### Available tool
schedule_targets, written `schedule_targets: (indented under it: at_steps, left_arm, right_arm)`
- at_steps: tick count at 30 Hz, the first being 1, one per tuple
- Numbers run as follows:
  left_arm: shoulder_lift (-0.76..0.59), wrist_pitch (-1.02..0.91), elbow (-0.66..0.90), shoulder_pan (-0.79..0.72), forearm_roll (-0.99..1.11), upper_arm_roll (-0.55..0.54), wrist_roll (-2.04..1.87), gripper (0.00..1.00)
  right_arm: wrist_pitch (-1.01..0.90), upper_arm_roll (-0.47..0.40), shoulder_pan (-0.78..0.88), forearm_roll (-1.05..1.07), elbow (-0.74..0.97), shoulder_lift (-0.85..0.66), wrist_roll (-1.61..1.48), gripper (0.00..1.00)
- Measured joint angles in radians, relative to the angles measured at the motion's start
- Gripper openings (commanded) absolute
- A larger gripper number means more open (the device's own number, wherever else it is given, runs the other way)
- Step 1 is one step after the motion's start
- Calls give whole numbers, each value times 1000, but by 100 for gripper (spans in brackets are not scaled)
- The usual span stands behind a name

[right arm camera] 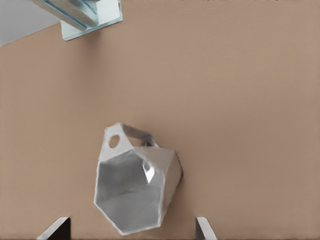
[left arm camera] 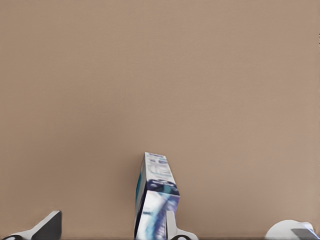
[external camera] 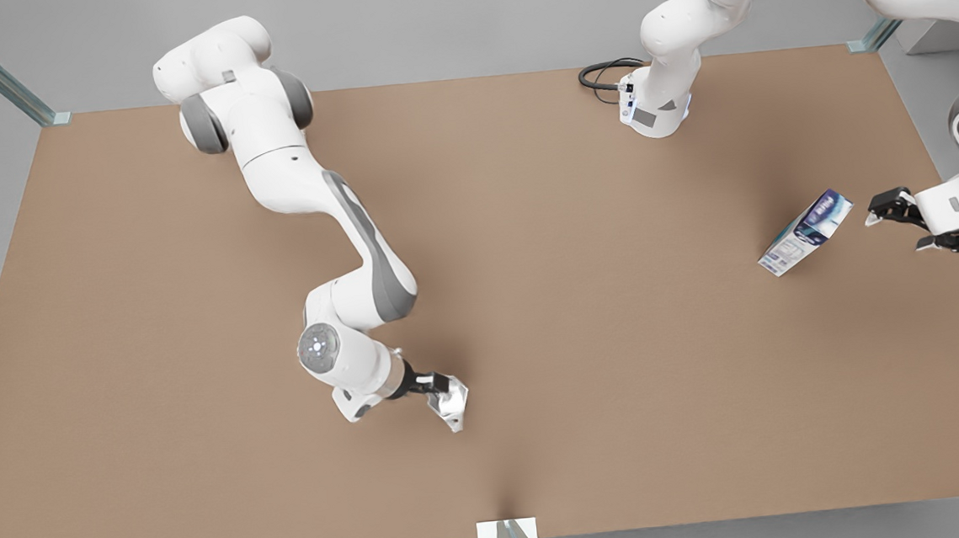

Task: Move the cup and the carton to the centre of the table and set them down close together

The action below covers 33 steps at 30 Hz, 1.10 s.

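We locate the cup (external camera: 450, 403) on the table (external camera: 584, 312) in the near part of the scene, somewhat toward the front view's left of the table's middle; in the right wrist view the cup (right arm camera: 137, 184) presents its pale grey, hexagon-like rim and hollow interior, with a pierced tab on one side. The right gripper (external camera: 437, 387) is at the cup, and in the right wrist view its two fingertips (right arm camera: 56, 228) stand spread wide on either side of the cup without visibly touching it, so we read this pincer as open and holding nothing. We locate the carton (external camera: 805, 232) well apart from the cup, toward the front view's right edge of the table, tilted with its dark blue-purple end raised toward the left gripper (external camera: 907, 224). In the left wrist view the carton (left arm camera: 155, 197) rises between the left gripper's fingers (left arm camera: 46, 227), nearer to one of them, while the other stands well clear of it; we read this pincer as wide open, with no grip on the carton. A black cable (external camera: 603, 76) loops beside the far arm base (external camera: 656, 109).
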Motion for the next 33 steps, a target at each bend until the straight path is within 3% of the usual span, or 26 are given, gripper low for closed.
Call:
schedule_targets:
  at_steps: [3, 5, 6, 7, 9, 14, 18, 30, 33]
  left_arm:
    - [-53, -30, -86, -21, -7, -55, -5, 100]
    - [-68, -15, -143, 27, -11, -54, -1, 100]
    - [-123, 88, -254, 29, -12, -54, 12, 100]
    - [-147, 118, -310, 28, -13, -53, 14, 100]
    - [-151, 125, -341, 43, -14, -53, 14, 100]
    - [-142, 125, -380, 51, -10, -50, 13, 100]
    - [-125, 243, -401, 71, 37, -48, 14, 100]
    - [-60, 205, -381, 100, 94, -53, 2, 100]
    - [-33, 190, -345, 24, 95, 15, 12, 100]
  right_arm:
    - [-432, -36, -102, -319, -11, -213, -187, 100]
    - [-556, -34, -135, -527, -16, -313, -278, 100]
    - [-550, 45, -237, -587, -123, -423, -293, 100]
    - [-500, 219, -390, -716, -246, -538, -283, 100]
    - [-431, 325, -540, -739, -377, -674, -278, 100]
    - [-433, 330, -526, -742, -379, -668, -245, 100]
    - [-426, 333, -520, -737, -378, -660, -221, 100]
    - [-423, 333, -523, -725, -376, -656, -222, 100]
    - [-423, 333, -523, -725, -376, -654, -222, 100]
